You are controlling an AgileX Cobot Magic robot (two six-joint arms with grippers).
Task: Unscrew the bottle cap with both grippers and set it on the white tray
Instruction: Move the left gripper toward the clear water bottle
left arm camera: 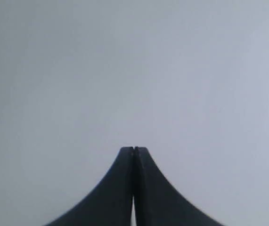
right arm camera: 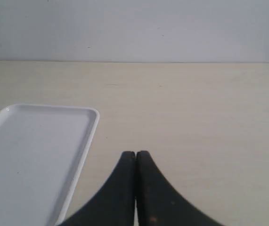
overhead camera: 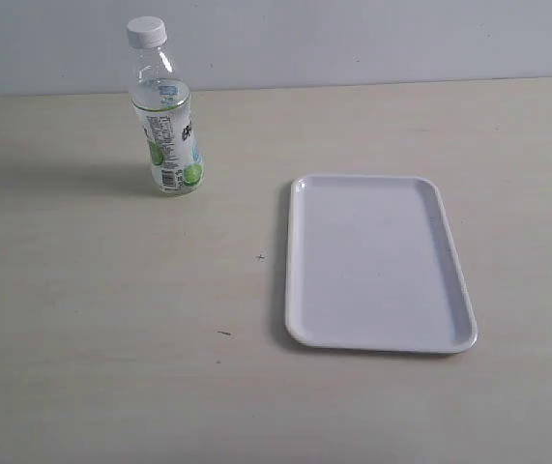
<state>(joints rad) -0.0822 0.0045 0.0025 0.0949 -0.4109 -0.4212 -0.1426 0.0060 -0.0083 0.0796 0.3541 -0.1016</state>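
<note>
Bottle (overhead camera: 167, 121): upright on the table (overhead camera: 111, 319), far left in the exterior view, well apart from the tray; long axis vertical.
Cap (overhead camera: 146, 32): on the bottle's neck, not yet unscrewed.
Tray (overhead camera: 380, 261): flat, right of centre.
Left gripper (left arm camera: 134, 149): jaws pressed together, holding nothing; faces blank grey, bottle not in its view.
Right gripper (right arm camera: 135, 153): jaws together, holding nothing; tray corner near.
Nearer arm: probably the left, since the bottle stands on its side.
</note>
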